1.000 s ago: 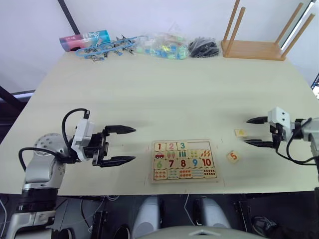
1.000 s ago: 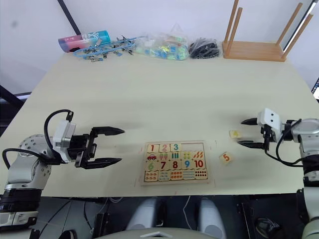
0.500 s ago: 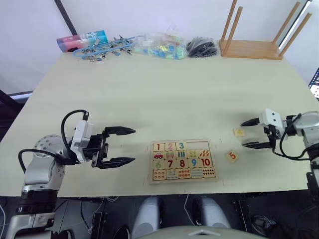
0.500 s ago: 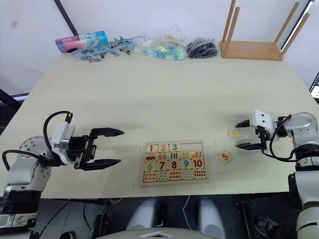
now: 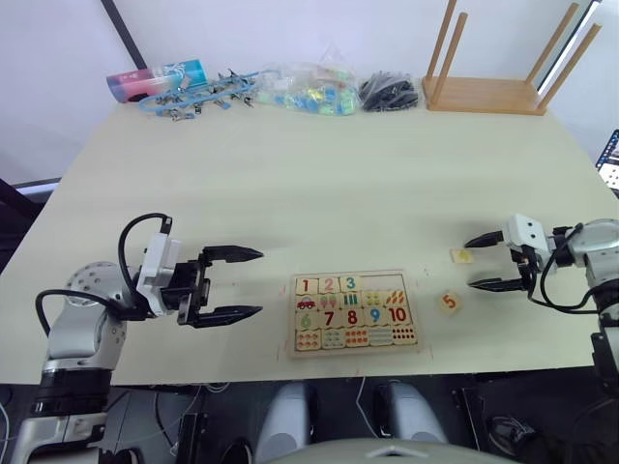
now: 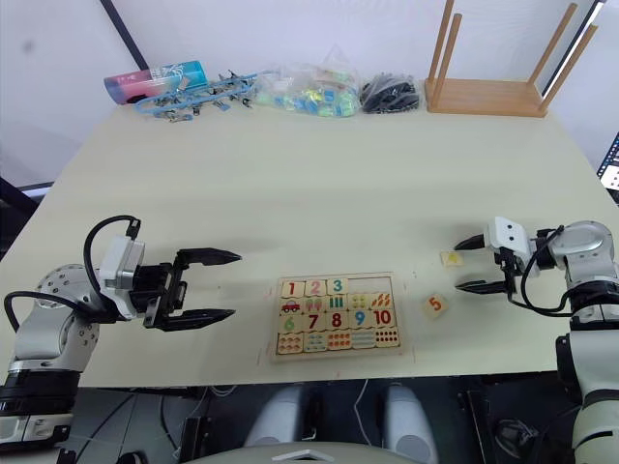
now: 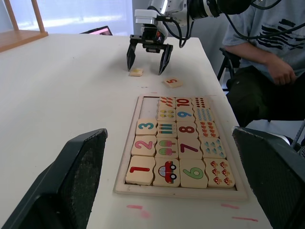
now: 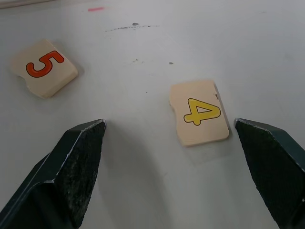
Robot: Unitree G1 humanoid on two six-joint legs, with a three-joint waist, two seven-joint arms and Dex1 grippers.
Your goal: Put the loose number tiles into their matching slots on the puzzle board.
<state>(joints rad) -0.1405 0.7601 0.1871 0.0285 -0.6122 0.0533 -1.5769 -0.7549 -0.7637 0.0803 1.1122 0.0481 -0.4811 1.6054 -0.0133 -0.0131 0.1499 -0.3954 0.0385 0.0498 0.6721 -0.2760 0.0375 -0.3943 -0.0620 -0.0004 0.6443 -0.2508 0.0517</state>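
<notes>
Pale and broad, the bench carries clutter only along its far edge, so the working area is kept free. At the left, the left tool is held wide and idle beside the board, out of the way. On the board, tiles 1, 2 and 3 are seated in the top row, with two slots open. Right of it lie tile 5 and tile 4. The right tool is spread wide just beside tile 4, seemingly lined up to take it.
</notes>
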